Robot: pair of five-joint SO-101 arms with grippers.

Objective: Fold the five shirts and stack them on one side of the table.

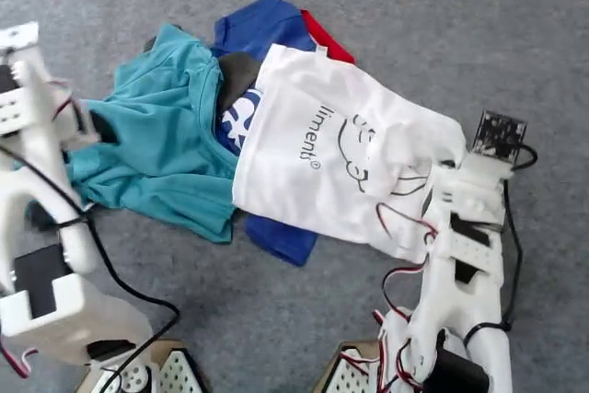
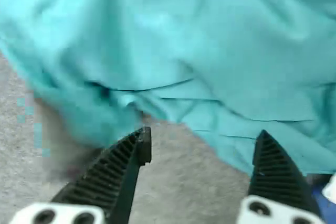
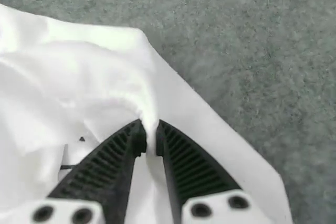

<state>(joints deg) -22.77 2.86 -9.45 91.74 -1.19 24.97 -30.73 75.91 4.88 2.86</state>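
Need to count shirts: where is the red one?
High view: the red shirt peeks out at the pile's far edge, between the blue shirt and white shirt.

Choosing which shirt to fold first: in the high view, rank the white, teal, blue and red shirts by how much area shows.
1. white shirt, largest
2. teal shirt, close behind
3. blue shirt, mostly covered
4. red shirt, a sliver

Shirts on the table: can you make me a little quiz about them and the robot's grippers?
1. True or false: the right gripper pinches the white shirt.
2. Which shirt is nearest the left gripper? A. red shirt B. teal shirt C. blue shirt
3. Fill in: the left gripper's jaws stand ____.
Key: 1 true; 2 B; 3 open.
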